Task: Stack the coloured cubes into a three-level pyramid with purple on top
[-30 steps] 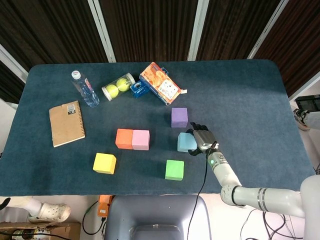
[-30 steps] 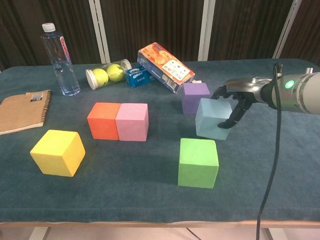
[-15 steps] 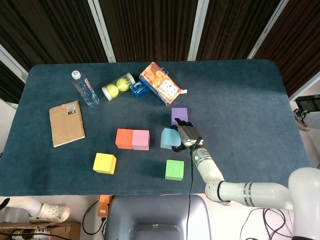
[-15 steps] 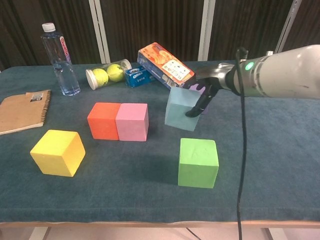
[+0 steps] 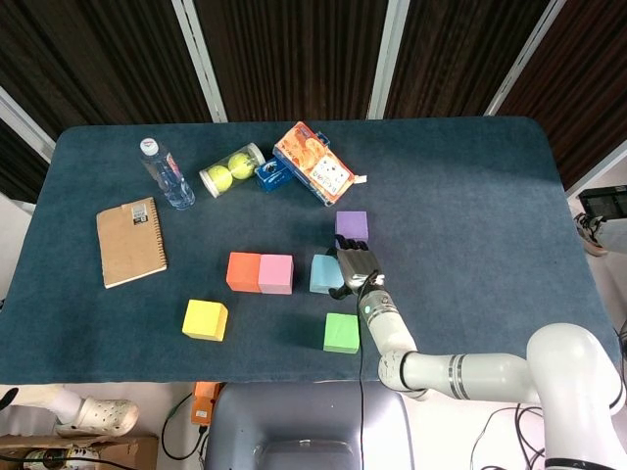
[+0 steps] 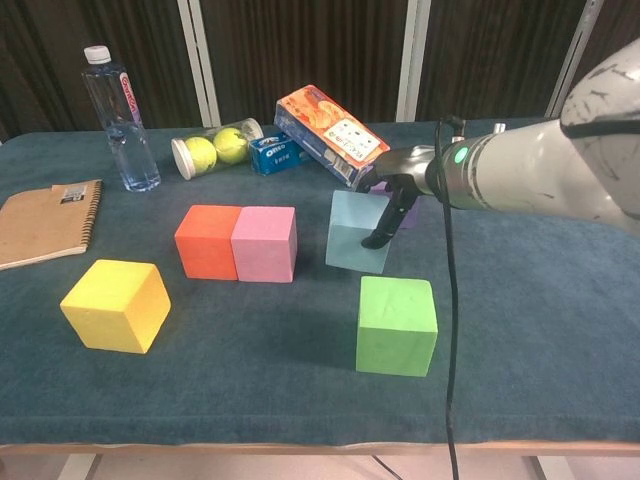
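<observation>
The robot's left hand shows in neither view, and the small purple foam cube [image 5: 352, 225] is mostly hidden in the chest view behind the right hand [image 6: 392, 195] and the pale blue foam cube [image 6: 358, 232] that this hand grips from the right side, dark fingers [image 6: 385, 226] curled down over the cube's right face. Whether the pale blue cube rests on the cloth or hangs just above it is hard to make out; in the chest view it looks slightly tilted. It sits just right of the pink foam cube [image 5: 276, 273], with a narrow gap between them, and the pink cube touches the orange foam cube [image 5: 243, 271] on its left, the two forming a row running left to right. The green foam cube [image 5: 342, 333] lies nearer, below the pale blue one, and the yellow foam cube [image 5: 205, 319] lies near and to the left, turned at an angle. The purple cube stands just beyond the hand. All rest on a table covered in dark blue-green cloth [image 5: 470, 196], backed by dark slatted panels with pale strips. At the far side lie a clear plastic water bottle [image 5: 165, 173], a clear tube of yellow tennis balls [image 5: 231, 169], a small blue biscuit packet [image 5: 270, 174] and an orange cardboard box [image 5: 313, 164] lying slantwise; a brown spiral notebook [image 5: 130, 241] lies at the left.
</observation>
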Controlling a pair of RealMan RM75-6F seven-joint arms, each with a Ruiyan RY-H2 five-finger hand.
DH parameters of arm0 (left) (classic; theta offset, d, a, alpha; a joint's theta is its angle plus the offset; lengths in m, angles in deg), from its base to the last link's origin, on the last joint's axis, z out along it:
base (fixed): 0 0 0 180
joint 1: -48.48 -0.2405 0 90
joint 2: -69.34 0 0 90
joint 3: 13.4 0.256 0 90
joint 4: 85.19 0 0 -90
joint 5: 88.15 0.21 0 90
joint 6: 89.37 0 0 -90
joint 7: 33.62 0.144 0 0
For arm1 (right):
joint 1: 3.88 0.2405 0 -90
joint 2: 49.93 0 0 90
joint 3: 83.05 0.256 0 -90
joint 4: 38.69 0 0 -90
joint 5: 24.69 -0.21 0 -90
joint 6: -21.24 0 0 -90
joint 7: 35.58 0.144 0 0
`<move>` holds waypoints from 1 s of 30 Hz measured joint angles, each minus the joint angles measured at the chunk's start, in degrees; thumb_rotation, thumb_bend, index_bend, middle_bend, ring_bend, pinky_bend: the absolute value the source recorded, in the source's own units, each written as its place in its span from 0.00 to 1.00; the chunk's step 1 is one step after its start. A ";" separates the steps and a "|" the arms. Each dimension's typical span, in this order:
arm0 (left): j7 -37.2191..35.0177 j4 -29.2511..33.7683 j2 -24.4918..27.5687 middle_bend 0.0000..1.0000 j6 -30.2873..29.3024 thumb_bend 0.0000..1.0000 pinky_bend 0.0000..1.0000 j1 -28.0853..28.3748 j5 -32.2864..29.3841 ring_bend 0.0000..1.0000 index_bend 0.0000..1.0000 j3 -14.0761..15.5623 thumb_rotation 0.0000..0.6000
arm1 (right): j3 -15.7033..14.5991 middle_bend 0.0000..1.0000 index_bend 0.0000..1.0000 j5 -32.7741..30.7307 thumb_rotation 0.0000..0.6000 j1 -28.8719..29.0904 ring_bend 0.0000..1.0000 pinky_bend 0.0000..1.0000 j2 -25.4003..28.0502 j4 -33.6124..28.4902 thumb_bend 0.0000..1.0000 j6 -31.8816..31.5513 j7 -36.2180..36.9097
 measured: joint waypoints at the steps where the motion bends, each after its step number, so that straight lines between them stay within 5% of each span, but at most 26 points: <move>1: 0.03 -0.01 -0.01 0.00 0.12 0.06 0.09 -0.01 0.04 0.00 0.06 -0.08 1.00 | 0.04 0.00 0.49 -0.16 1.00 0.07 0.00 0.00 -0.24 0.39 0.24 0.08 -0.12; 30: -0.11 0.26 0.38 0.00 1.91 0.06 0.09 -0.46 0.33 0.00 0.06 -1.31 1.00 | 2.76 0.00 0.49 -5.63 1.00 3.09 0.00 0.00 -5.49 8.15 0.24 2.97 -3.51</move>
